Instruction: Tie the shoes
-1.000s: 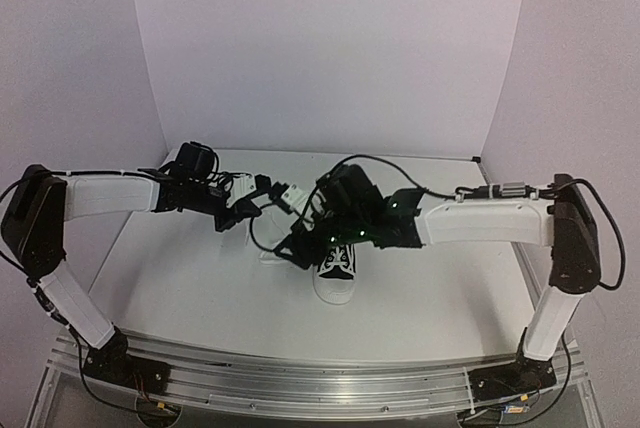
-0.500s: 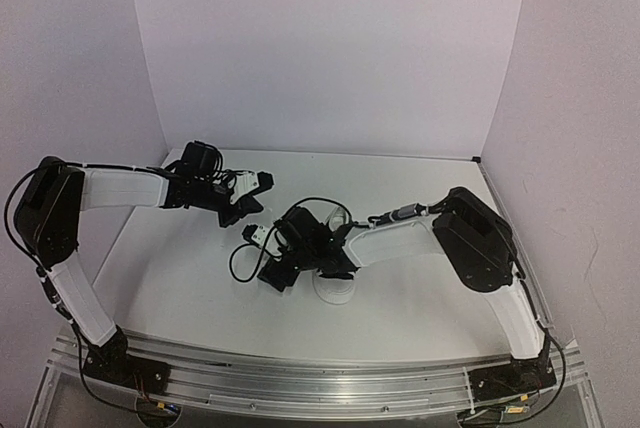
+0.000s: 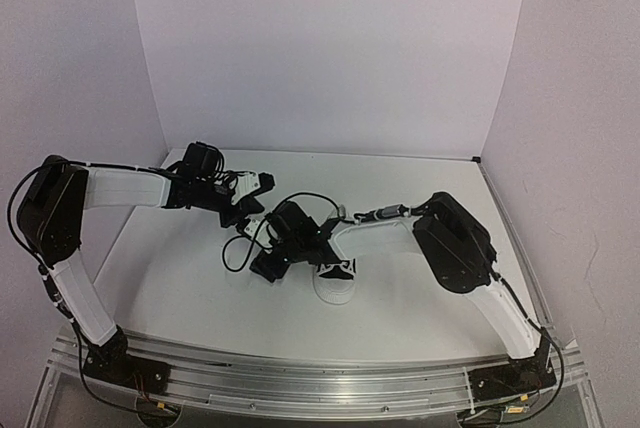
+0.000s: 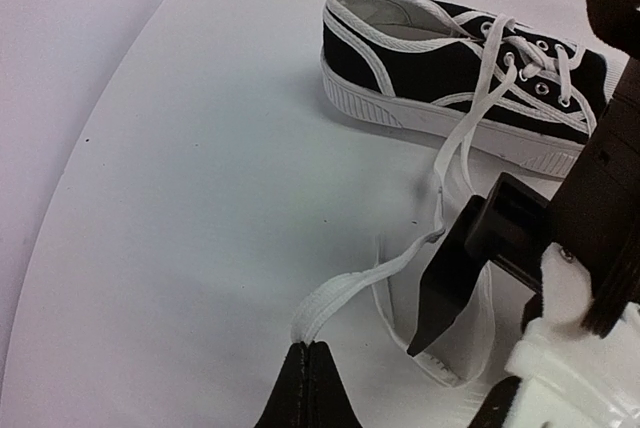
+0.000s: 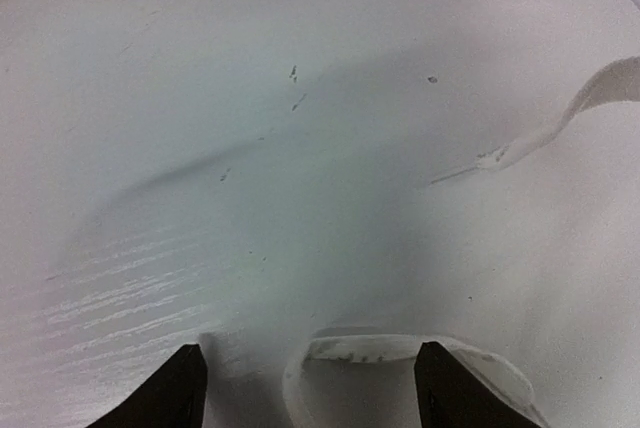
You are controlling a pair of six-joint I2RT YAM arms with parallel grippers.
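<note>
- The shoe (image 4: 440, 68), black with a white sole, stood upright near the middle of the table (image 4: 180, 208). From above we saw its white toe cap (image 3: 335, 293) turned toward the arms' bases, the rear half hidden under the right arm (image 3: 400, 233).
- The left gripper (image 4: 308, 360) was pinched tight on a lace (image 4: 370, 273), its fingertips meeting on the flat white band well above the table. In the overhead view it sat to the shoe's left.
- From that pinch the lace ran back to the eyelets (image 4: 525, 63), slack enough to kink midway along its length.
- The right gripper (image 5: 310, 350) stood wide, its two dark fingers pointed down at the table and holding nothing.
- Between those fingers a loop (image 5: 400, 346) of lace lay flat on the table at the bottom of the right wrist view. We could not tell whether either fingertip touched it.
- Farther off in that view, at the upper right, a lace end (image 5: 600, 88) curved down to the table surface.
- The two grippers worked close together. In the left wrist view, one black finger of the right gripper hung tip-down just beside the pinched lace, between the left gripper and the shoe.
- Plain pale walls (image 3: 330, 48) closed in the table on three sides.
</note>
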